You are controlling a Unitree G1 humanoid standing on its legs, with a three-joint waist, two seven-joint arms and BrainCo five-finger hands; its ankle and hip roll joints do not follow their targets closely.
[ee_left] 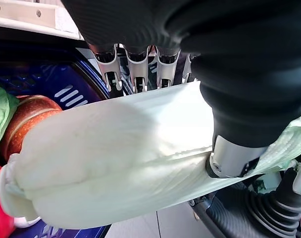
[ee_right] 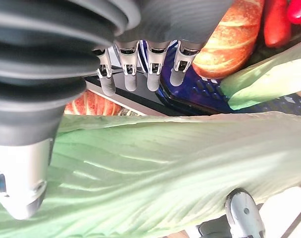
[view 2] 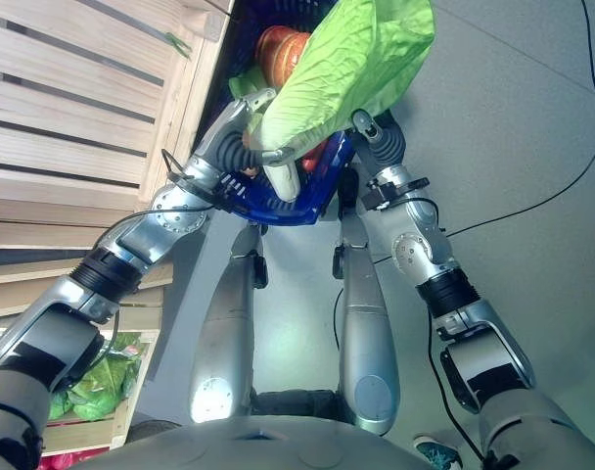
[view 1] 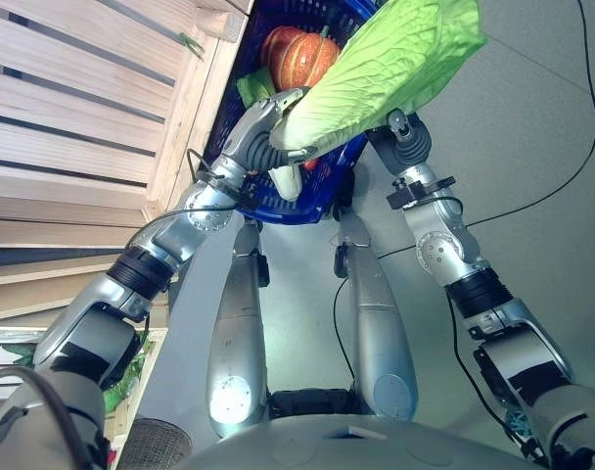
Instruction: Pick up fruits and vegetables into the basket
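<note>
Cabbage [view 1: 386,69] is airborne over the basket [view 1: 322,201], carried by the left hand with the right hand open around it, long axis running from about 8 o'clock (white stem end) up to 2 o'clock (leafy end) in the eye views.

Left hand [view 1: 268,127] has the stem end: in its wrist view the fingers [ee_left: 135,69] curl over the far side of the pale stalk and the thumb clamps the near side, so it's a wrap grip, not a flat push. Right hand [ee_right: 140,69] sits at the leafy end; fingers are spread open at the far edge of the leaf, thumb on the near side, not yet closed round it. In the eye views that hand is mostly hidden under the leaves.

Basket is blue, at 12 o'clock from the body, already holding a pumpkin [view 1: 302,54] plus something red (pepper or similar, hard to tell) [ee_right: 276,20]. Wooden crate wall [view 1: 72,117] at 9–10 o'clock.

Key relation: stem end hangs just above the near rim, leafy end overhangs the basket toward 2 o'clock. Long axis lies skewed across the opening, so I'd guess the next move is lowering stem-first, left hand leading. Risk: leaves catching on the rim or landing on the pumpkin.
</note>
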